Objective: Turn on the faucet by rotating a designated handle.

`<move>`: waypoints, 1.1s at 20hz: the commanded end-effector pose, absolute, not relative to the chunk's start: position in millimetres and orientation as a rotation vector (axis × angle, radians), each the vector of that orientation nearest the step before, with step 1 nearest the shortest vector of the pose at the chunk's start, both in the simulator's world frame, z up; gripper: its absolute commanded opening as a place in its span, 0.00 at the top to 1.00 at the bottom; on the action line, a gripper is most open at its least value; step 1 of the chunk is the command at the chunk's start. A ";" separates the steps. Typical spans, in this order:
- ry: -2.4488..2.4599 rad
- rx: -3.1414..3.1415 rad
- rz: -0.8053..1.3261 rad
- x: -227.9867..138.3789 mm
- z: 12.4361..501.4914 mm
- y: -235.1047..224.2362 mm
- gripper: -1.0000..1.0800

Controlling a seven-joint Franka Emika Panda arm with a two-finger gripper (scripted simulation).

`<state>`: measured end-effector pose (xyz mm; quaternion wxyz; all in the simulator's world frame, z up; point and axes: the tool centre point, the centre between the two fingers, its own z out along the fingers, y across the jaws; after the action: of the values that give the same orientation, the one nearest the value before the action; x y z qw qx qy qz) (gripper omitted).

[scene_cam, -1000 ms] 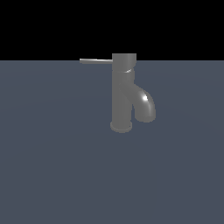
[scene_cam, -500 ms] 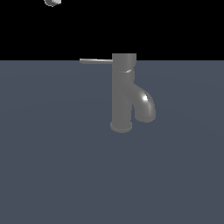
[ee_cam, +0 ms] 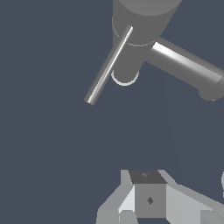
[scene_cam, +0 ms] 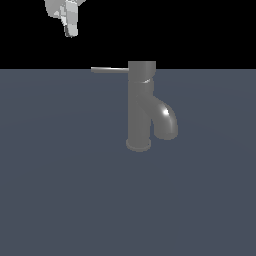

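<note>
In the exterior view you see the dull grey metal faucet (scene_cam: 141, 107) standing upright on the flat blue-grey surface (scene_cam: 60, 190), its thick spout curving down toward the exterior view's right. The thin flat grey handle (scene_cam: 110, 70) sticks out sideways from the faucet's top cap toward the exterior view's left. Your pale grey tool (scene_cam: 70, 22) hangs well above the handle's free end, apart from it; whether its fingers are parted or closed, you cannot tell here.

In the wrist view the handle (ee_cam: 108, 65) shows as a slim bar leaving the faucet (ee_cam: 140, 30) cap, with part of the tool (ee_cam: 148, 201) visible. A descent that misses so slim a lever risks striking the cap, or sliding off the tip. No brand, label or writing is readable.
</note>
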<state>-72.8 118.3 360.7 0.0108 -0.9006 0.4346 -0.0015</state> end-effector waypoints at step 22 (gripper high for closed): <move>1.952 -2.460 -0.002 38.0 290.5 98.0 1.00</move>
<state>33.6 109.3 304.0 0.0073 -0.7936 0.6083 -0.0066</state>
